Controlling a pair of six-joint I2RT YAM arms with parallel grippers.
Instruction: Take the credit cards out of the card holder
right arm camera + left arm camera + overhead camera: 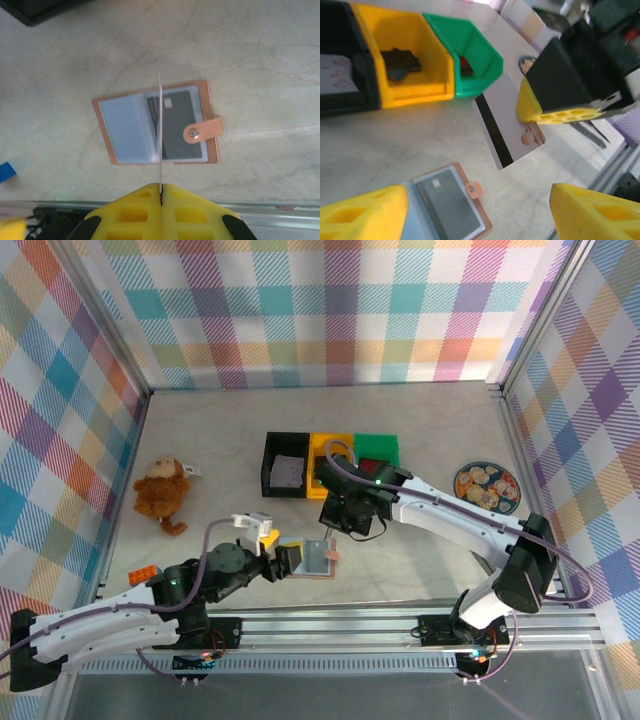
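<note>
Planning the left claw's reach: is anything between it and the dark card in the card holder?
Partly: the white card pinched in the right claw hangs edge-down over the middle of the card holder, beside the dark card, raised above it.

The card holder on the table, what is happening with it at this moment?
The right end effector is shut on a white card with a black stripe and holds it raised above the card holder. The holder lies open on the table, and a dark card sits in one of its pockets. The left end effector is open, raised at the holder's side; it does not touch the holder.
</note>
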